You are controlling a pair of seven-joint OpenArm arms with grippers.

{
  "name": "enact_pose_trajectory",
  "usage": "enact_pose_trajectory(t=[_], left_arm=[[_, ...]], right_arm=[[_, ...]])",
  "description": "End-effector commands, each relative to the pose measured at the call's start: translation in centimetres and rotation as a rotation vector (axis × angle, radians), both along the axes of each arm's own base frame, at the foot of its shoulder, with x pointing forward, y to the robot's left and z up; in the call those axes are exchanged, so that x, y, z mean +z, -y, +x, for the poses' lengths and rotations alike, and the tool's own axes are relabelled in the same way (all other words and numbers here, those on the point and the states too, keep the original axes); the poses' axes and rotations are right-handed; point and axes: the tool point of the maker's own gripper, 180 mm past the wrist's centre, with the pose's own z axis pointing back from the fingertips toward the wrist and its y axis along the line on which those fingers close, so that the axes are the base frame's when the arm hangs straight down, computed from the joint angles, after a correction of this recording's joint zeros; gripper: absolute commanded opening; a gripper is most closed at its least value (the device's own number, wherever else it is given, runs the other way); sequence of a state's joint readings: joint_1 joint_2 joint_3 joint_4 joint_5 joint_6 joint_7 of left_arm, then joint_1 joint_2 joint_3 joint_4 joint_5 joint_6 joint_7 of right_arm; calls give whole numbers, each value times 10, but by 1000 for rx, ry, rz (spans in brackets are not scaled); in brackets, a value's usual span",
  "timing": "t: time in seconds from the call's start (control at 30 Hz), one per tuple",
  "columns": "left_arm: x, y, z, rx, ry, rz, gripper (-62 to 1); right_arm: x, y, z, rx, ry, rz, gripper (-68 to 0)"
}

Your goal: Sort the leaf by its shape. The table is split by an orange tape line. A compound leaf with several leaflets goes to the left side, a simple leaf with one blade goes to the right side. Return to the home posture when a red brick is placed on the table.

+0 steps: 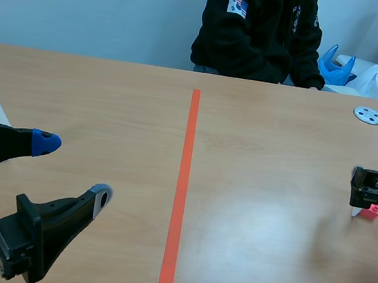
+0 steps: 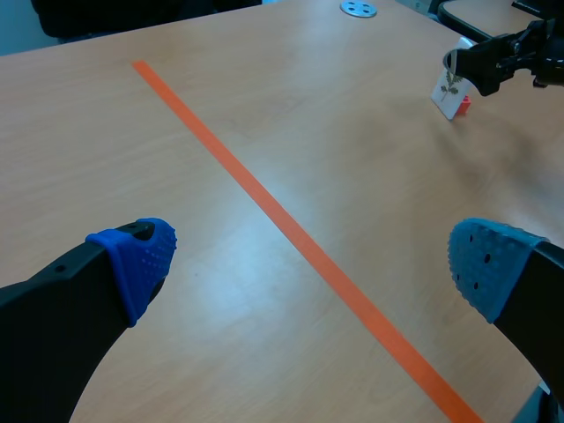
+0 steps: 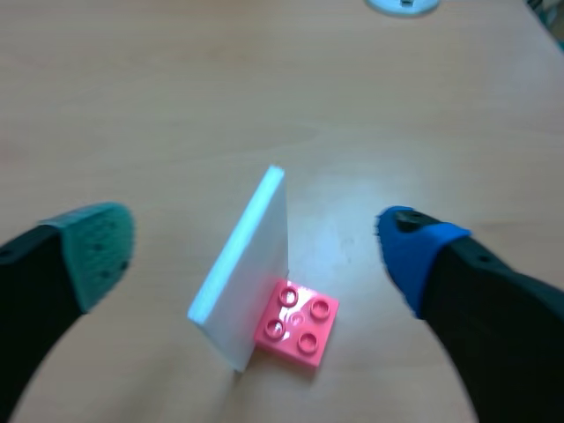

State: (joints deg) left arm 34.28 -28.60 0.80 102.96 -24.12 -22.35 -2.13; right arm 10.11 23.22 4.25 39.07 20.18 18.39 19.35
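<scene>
On the right half of the surface (image 1: 279, 146), well clear of the orange tape line (image 1: 180, 196), a white leaf card (image 3: 242, 264) stands on its edge, tilted; a pink-red brick (image 3: 298, 322) with four studs sits touching its base on one side. The right fingers (image 3: 97, 251) stand spread wide, one on each side of the card; neither pad touches the card or the brick, and nothing is gripped. From the left wrist view the card face carries a small leaf print; its shape is too small to tell. At the near left of the surface, the left fingers (image 2: 137, 260) are likewise spread apart and hold nothing; they hang above bare wood on the left side of the tape line, with the line running ahead of them between the two pads. A grey disc (image 1: 369, 116) lies at the far right of the surface. A person (image 1: 259, 32) in a black top sits across the surface at its far edge.
</scene>
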Motion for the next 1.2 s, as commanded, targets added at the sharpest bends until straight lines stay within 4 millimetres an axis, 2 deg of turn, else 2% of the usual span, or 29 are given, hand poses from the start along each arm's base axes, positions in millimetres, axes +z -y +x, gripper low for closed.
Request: enact_pose_trajectory(t=[0.0, 0.13, 0.3, 0.43, 0.57, 0.9, 1.17], left_arm=[[5, 2, 0, -2, 14, -24, 14], [5, 2, 0, -2, 14, -24, 14], [5, 2, 0, -2, 13, -24, 14], [5, 2, 0, -2, 13, -24, 14], [5, 2, 0, -2, 13, -24, 14], [5, 2, 0, -4, 14, -19, 14], [4, -1, 1, -9, 16, -1, 14]], right_arm=[[29, 11, 11, -2, 82, -22, 4], [48, 18, 12, 35, 106, -12, 4], [79, 25, 4, 71, 131, -87, 4], [98, 16, -11, 128, 137, -133, 4], [109, -8, -29, 216, 142, -165, 4], [131, -93, -76, 452, 140, -201, 4], [132, -143, -116, 566, 97, -138, 4]])
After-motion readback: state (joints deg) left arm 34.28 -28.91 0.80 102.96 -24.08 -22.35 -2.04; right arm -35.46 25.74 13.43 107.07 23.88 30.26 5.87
